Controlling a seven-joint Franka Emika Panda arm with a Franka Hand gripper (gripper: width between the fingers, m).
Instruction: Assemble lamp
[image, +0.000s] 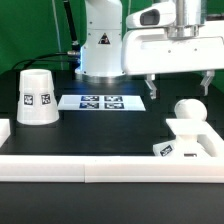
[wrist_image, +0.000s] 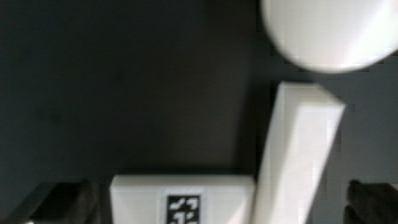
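Robot arm at upper right, its gripper (image: 176, 90) open and empty. Long white rail (image: 100, 166) crosses the bottom. Shade (image: 37, 97) stands left, marker board (image: 103, 101) centre. Bulb (image: 187, 113) stands apart from base block (image: 168, 149) lower right, below the gripper, behind the rail.

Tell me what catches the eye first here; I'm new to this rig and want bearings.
The matte white tapered cup-like shade stands alone at the exterior view's left. At that view's right, the open end effector hangs above the white ball-headed bulb, which rises by the small white square base block.
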